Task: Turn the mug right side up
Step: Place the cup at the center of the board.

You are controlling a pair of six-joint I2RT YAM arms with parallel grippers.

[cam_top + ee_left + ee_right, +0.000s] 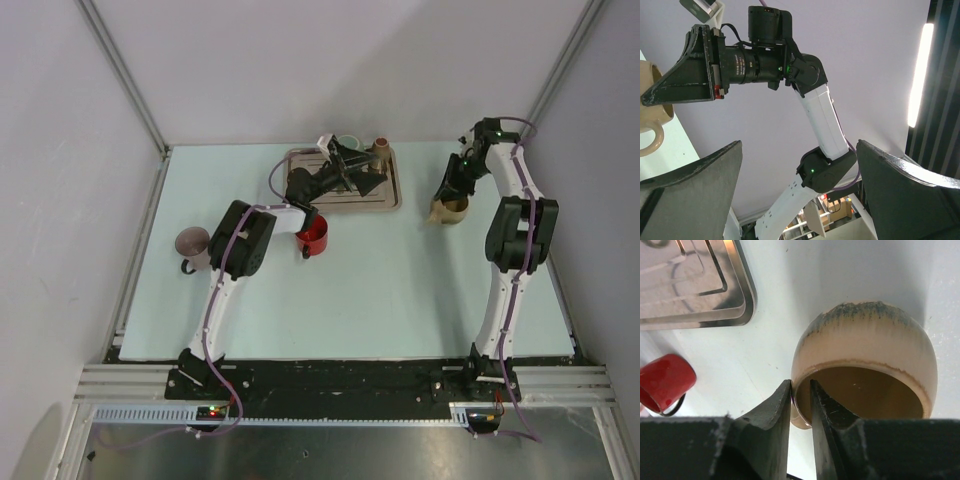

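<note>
Tan mug [865, 350] sits on the table, right hand [800, 386] opening around its rim; left hand [799, 150] gapes empty.

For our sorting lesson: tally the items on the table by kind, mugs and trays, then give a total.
Ceramic mugs: 5 (red mug, tan mug, grey mug, pale mug, brown mug)
Rectangular metal tray: 1
Total: 6

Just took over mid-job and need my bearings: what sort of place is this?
Probably a lab robot test cell: a pale table boxed in by plain white panels, aluminium rails along the near edge, and props on it: a tray, a red mug and a tan mug.
</note>
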